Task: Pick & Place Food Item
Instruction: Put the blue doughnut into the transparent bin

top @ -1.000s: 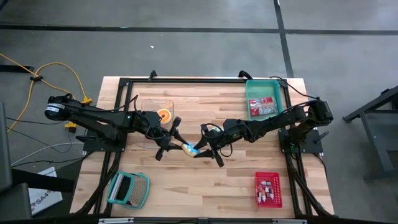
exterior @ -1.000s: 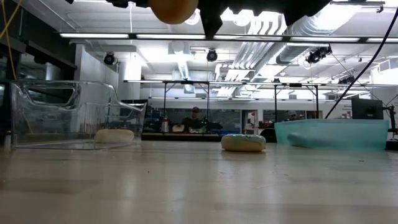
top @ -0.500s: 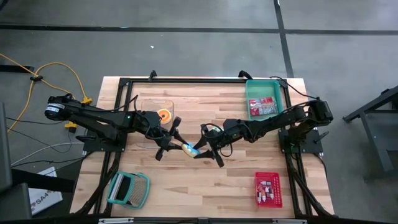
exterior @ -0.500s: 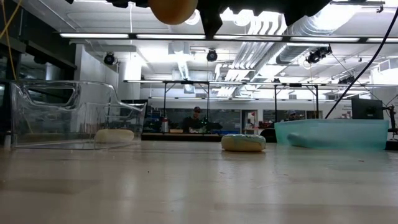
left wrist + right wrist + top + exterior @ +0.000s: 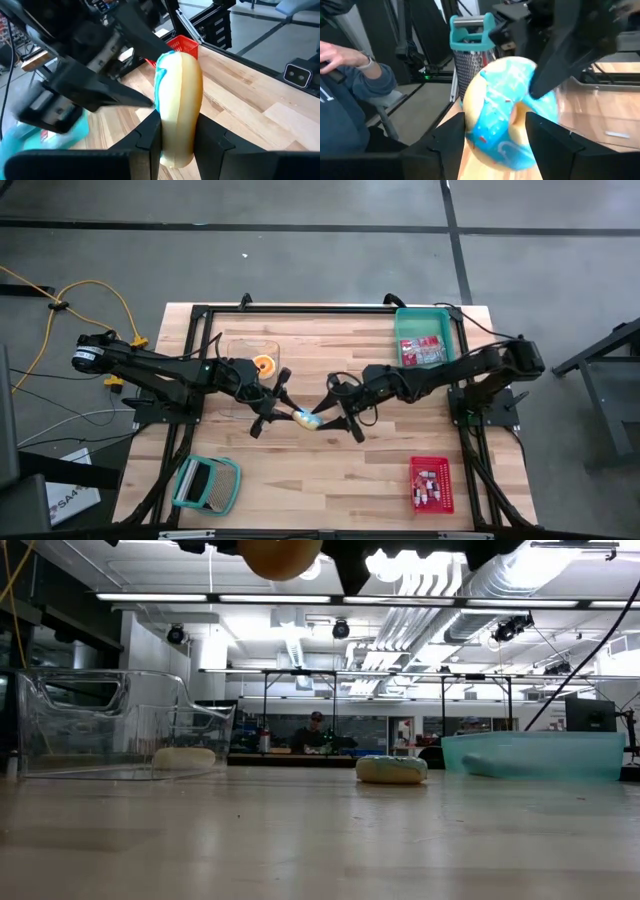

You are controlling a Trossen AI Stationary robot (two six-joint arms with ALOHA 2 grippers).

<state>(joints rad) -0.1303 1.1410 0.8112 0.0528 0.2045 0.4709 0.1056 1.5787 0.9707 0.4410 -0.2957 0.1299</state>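
A donut with blue icing (image 5: pixel 308 420) hangs in the air over the middle of the table, also seen at the top of the low view as the donut (image 5: pixel 280 554). My left gripper (image 5: pixel 290 414) is shut on it from the table's left side. My right gripper (image 5: pixel 340 413) faces it from the right, open, with its fingers (image 5: pixel 451 141) standing on either side of the donut (image 5: pixel 507 117) without touching it. My left gripper pinches the donut between its two fingers (image 5: pixel 150 137), one on the iced face and one on the plain underside (image 5: pixel 192 107), at the part of the ring nearest the gripper. The fingers come nearly level from the table's left. The donut stands on edge, lifted clear of the table.
A clear container (image 5: pixel 250 360) with an orange donut (image 5: pixel 263 364) sits behind the left gripper. A teal bin (image 5: pixel 428 340) stands far right, a red basket (image 5: pixel 432 483) near right, a teal grater (image 5: pixel 207 483) near left. Another donut (image 5: pixel 392 769) lies on the table. A person's sleeve (image 5: pixel 350 105) shows beyond the table.
My right gripper has opened, let go of the donut and drawn back a little toward the table's right edge. The donut stays in place in my left gripper, clear of the table.
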